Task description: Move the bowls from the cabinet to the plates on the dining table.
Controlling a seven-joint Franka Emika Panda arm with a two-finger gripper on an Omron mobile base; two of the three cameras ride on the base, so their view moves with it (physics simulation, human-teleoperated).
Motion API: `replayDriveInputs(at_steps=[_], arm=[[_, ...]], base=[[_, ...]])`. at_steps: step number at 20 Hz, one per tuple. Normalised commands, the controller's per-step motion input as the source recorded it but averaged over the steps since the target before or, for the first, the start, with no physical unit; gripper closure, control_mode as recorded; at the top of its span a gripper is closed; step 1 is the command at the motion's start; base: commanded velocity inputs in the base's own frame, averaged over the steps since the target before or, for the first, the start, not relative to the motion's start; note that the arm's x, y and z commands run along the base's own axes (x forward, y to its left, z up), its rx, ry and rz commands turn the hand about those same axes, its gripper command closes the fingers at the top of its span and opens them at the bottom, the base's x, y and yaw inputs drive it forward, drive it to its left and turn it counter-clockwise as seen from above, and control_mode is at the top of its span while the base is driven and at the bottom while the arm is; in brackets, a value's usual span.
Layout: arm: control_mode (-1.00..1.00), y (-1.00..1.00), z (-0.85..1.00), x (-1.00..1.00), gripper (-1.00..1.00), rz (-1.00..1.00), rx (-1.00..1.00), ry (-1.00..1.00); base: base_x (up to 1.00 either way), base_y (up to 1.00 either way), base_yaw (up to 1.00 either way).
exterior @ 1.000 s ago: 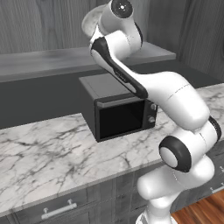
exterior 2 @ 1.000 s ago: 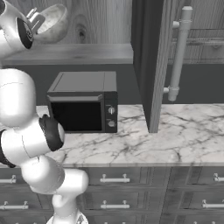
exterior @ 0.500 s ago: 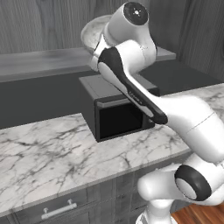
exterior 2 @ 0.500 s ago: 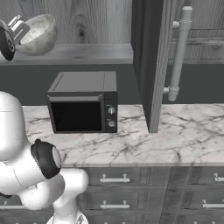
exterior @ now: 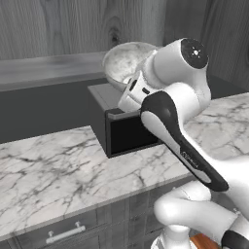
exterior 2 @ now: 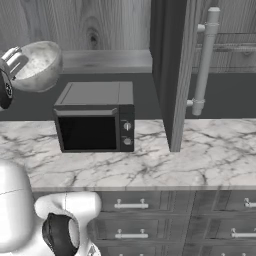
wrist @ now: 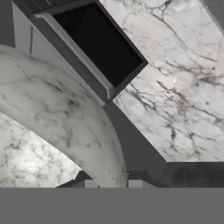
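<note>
**A:** Where's the bowl? Anything in it?

**B:** I see the marble bowl (exterior 2: 39, 65) in the air above the microwave (exterior 2: 95, 122), up and left of it in the right base view. In the left base view the bowl (exterior: 127, 62) sits just behind the arm's (exterior: 172, 121) wrist, over the microwave's (exterior: 124, 129) top. Its hollow faces the cameras; nothing in it that I can see.

**A:** Jaws?

**B:** Gripper (exterior 2: 12, 61) is pinched shut on the bowl's rim, at the bowl's left edge in the right base view. From the hand view the bowl (wrist: 57, 118) takes up the near left, rim curving right at the fingers; the tips themselves I can't make out.

**A:** Cabinet?

**B:** Cabinet (exterior 2: 105, 25) runs along the wall behind. Its door (exterior 2: 172, 70) stands open edge-on, right of the microwave, bar handle (exterior 2: 206, 60) on its right face. I can't see into the compartments from here.

**A:** Arm pose?

**B:** Raised high. Forearm climbs from lower right up to a bent wrist near the top centre of the left base view, hand tipped toward the far wall. Hand camera looks down past the bowl onto the microwave (wrist: 94, 46) and counter (wrist: 175, 87).

**A:** Counter?

**B:** Marble counter (exterior: 53, 170), microwave standing on it, drawers (exterior 2: 150, 220) below.
</note>
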Motion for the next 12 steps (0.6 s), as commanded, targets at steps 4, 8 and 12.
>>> replayDriveInputs(at_steps=[4, 8, 12], arm=[[-1.00, -0.45, -0.29, -0.87, 1.00, 0.11, 0.00, 0.00], [-1.00, -0.47, -0.43, -0.72, 1.00, 0.10, 0.00, 0.00], [-1.00, -0.45, -0.37, -0.59, 1.00, 0.09, 0.00, 0.00]], base=[[0.00, 0.00, 0.00], [0.00, 0.00, 0.00], [0.00, 0.00, 0.00]])
